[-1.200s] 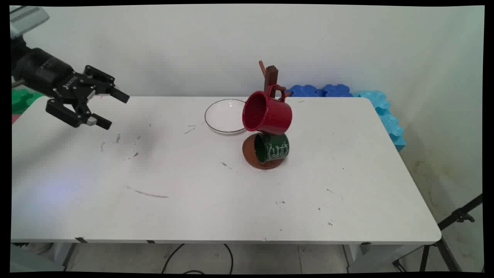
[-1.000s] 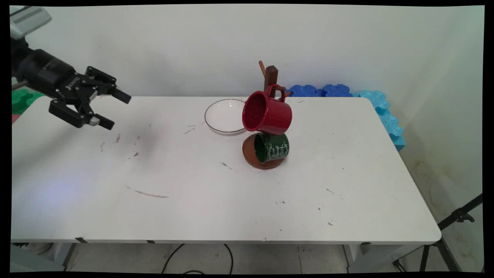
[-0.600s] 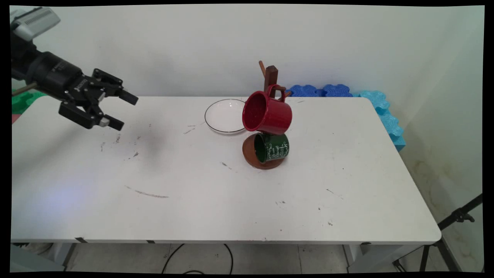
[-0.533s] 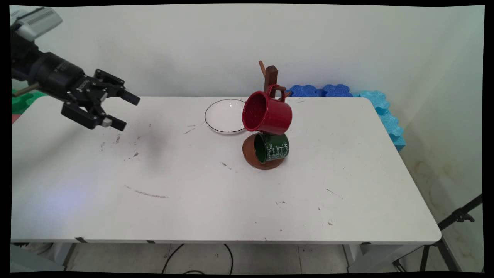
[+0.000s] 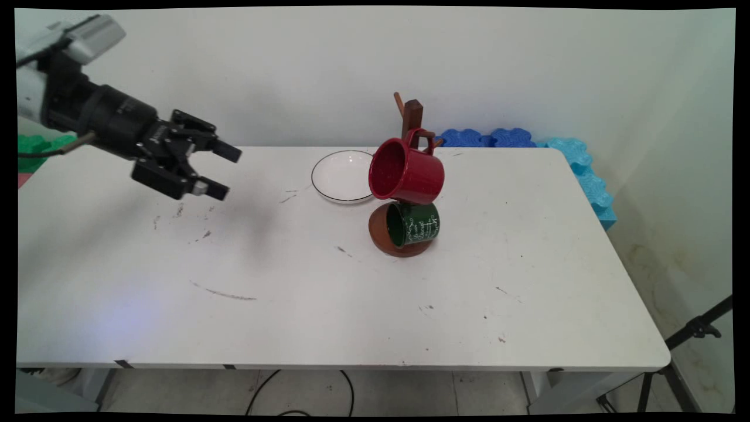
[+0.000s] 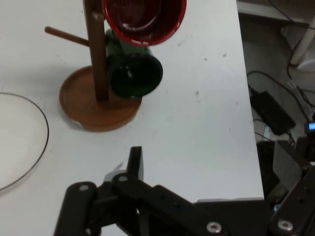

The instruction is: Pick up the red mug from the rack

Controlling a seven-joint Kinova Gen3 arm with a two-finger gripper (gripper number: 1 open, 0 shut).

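Observation:
My black gripper (image 5: 227, 173) hangs open and empty above the table's far left part, pointing right. A wooden mug tree (image 5: 411, 115) stands on a round brown base (image 5: 378, 234) at the table's middle, well to the right of the gripper. A red mug (image 5: 407, 173) hangs from an upper peg, its mouth turned to the left. Below it hangs a dark green mug (image 5: 413, 224) with white lettering. A white plate (image 5: 341, 176) lies just left of the tree. In the hand view the red mug (image 6: 142, 17), the green mug (image 6: 135, 73) and the base (image 6: 93, 110) lie ahead of one finger (image 6: 135, 164).
Blue foam blocks (image 5: 527, 140) line the table's far right edge, and green foam (image 5: 29, 149) sits at the far left. A black tripod (image 5: 691, 334) stands on the floor at the right. Cables (image 5: 304, 392) run under the table (image 5: 351, 316).
The gripper has moved to the right over the table, closer to the plate and the mug tree, and stayed open. The mugs and plate have not moved.

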